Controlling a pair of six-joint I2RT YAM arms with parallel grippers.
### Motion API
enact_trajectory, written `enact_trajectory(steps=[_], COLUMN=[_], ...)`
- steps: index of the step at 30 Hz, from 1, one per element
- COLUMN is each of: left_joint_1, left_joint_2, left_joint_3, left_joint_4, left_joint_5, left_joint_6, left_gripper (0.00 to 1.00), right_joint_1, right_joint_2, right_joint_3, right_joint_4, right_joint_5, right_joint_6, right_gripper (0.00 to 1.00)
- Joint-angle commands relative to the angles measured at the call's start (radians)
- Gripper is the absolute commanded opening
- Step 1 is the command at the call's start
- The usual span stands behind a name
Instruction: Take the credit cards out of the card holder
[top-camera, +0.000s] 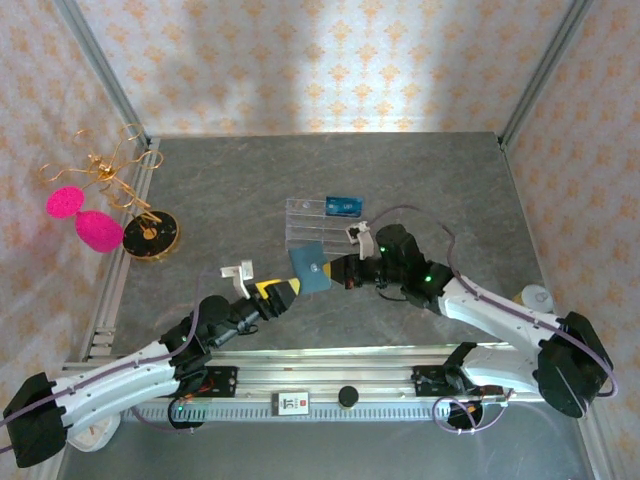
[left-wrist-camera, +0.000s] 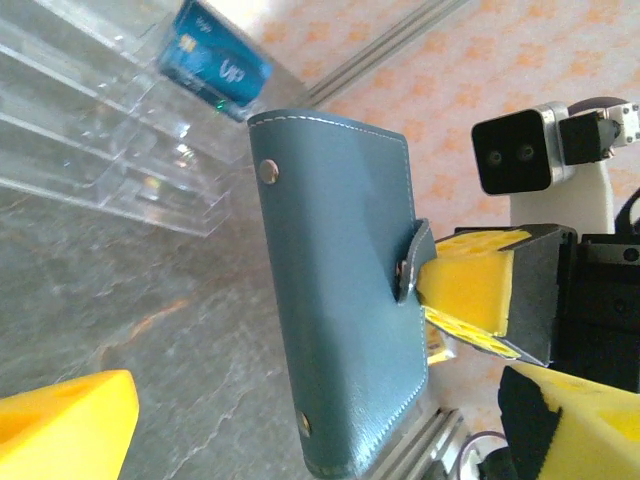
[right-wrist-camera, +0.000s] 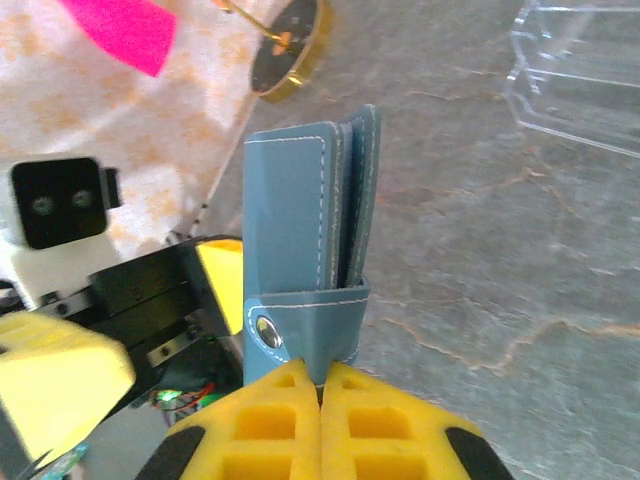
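top view looks down from above and behind; both wrist views face each other closely across the card holder

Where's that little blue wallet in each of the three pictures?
Top external: card holder at centre, just below the clear stand.
Left wrist: card holder at centre, clear stand upper left.
Right wrist: card holder centre-left, clear stand upper right.
Shared landmark: the clear stand.
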Motion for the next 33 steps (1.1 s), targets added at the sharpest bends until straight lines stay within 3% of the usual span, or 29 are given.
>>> enact_trajectory(steps=[1,5,14,20,25,27,28,31,33], left_joint_1=[0.031,0.041,0.040,0.041,0.041,0.041,0.040,0.029,0.015], left_joint_2=[0.016,0.044,0.124,0.145,0.179,0.203,0.212,0.218,0.206], left_joint_3=[0.010,0.000,0.022,0.032,0.042,0.056,0.074,0.147,0.193], left_joint_4=[0.170,0.269,0.333,0.345,0.381,0.407,0.375,0.204,0.065], left_joint_5=[0.115,0.177,0.260,0.245,0.244,0.255,0.245,0.178,0.101], left_joint_6=[0.025,0.012,0.005,0.010,0.001,-0.008,-0.010,0.013,0.024], left_gripper=[0.88,0.82,0.47,0.47,0.26,0.06,0.00,0.00,0.00], right_joint_1=[-0.001,-0.001,-0.003,-0.003,0.000,0.000,0.000,0.003,0.013], right_joint_2=[-0.020,-0.017,0.000,0.027,0.033,0.032,0.032,0.010,-0.018], right_joint_3=[0.035,0.044,0.075,0.083,0.072,0.078,0.086,0.125,0.160], right_joint_4=[0.009,0.038,0.048,0.056,0.078,0.055,0.034,-0.062,-0.142], right_joint_5=[-0.073,-0.104,-0.078,-0.081,-0.081,-0.036,-0.018,0.116,0.246], right_joint_6=[-0.010,0.004,0.020,0.037,0.077,0.090,0.084,0.088,0.090], right_gripper=[0.00,0.00,0.00,0.00,0.00,0.00,0.03,0.42,0.52])
